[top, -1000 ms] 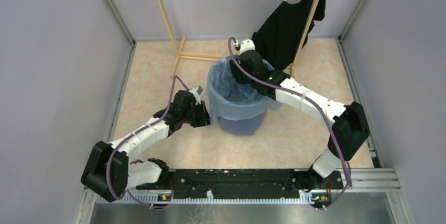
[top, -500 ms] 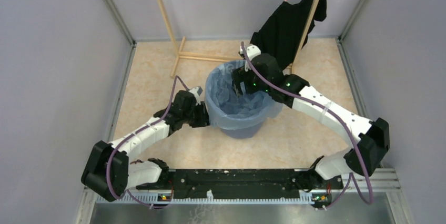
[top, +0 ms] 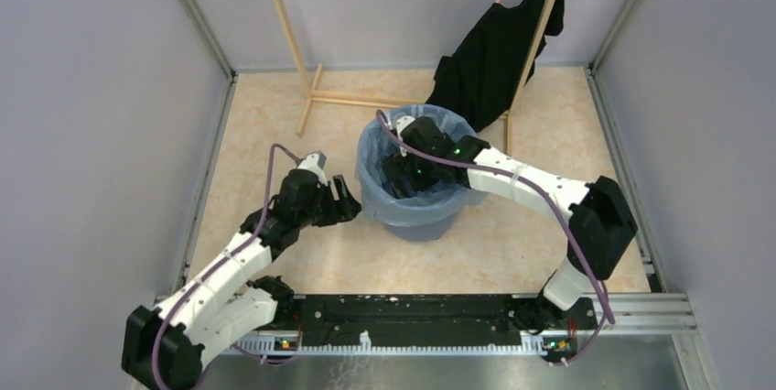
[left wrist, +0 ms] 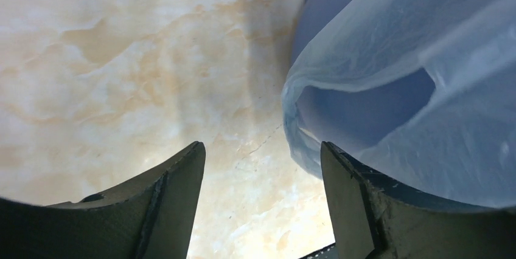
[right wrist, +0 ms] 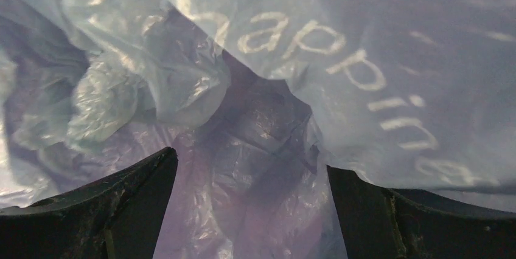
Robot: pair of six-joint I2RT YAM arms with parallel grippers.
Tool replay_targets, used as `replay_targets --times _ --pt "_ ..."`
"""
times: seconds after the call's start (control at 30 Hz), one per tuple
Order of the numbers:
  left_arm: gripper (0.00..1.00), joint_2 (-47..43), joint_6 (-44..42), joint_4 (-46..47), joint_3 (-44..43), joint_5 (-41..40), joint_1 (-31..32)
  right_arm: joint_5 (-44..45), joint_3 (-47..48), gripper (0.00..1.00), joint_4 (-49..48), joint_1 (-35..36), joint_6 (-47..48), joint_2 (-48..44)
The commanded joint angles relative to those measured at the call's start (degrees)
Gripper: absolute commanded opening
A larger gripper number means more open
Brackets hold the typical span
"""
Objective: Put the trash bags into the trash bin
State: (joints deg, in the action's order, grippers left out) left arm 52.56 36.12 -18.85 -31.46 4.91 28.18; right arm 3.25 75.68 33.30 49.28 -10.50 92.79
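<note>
The bag (top: 382, 203) lies almost wholly in the bin (top: 430, 225): its film lines the inside and its hem folds over the rim and hangs down the outer wall. The right fingers (right wrist: 122, 204) stand wide with nothing between them, reaching down inside the bin, so that arm is the nearer to the bulk of the film, which lies straight ahead of and below them. The left fingers (left wrist: 176, 198) are also wide and hold nothing. They sit low over the desk (left wrist: 109, 58) just beside the bin's left wall, with the hanging hem ahead and to their right. The hem runs round the rim, so any tuck or pull there would likely go along that curve. Only the right wrist view shows the crumpled folds and pale lettering at the bottom; the left wrist view, like the top view, shows how far the hem hangs. Whether the film touches the left arm's right-hand finger cannot be told there. The top view adds a black garment (top: 490, 56) behind the bin, apart from it.
</note>
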Motion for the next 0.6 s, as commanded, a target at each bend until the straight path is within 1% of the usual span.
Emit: replay_targets --times 0.0,0.13,0.27,0.4,0.57 --pt "0.77 -8.45 2.29 -8.94 -2.74 -9.18 0.12 2.04 4.21 0.93 2.19 0.71 1.76 2.38" --pt "0.80 -18.13 3.52 -12.70 -4.29 -15.90 0.05 2.87 3.10 0.94 1.42 0.73 1.91 4.44" --pt "0.83 -24.76 2.76 -12.85 -6.11 -19.88 0.05 1.40 1.17 0.94 -0.71 0.78 0.46 5.93" --pt "0.84 -25.33 1.28 -14.20 -8.19 -22.70 0.07 0.86 -0.58 0.94 -3.37 1.15 -1.32 7.29" --pt "0.84 -25.04 0.70 -14.58 -8.43 -23.24 0.04 0.73 -4.11 0.94 -8.07 1.26 -2.90 9.47"
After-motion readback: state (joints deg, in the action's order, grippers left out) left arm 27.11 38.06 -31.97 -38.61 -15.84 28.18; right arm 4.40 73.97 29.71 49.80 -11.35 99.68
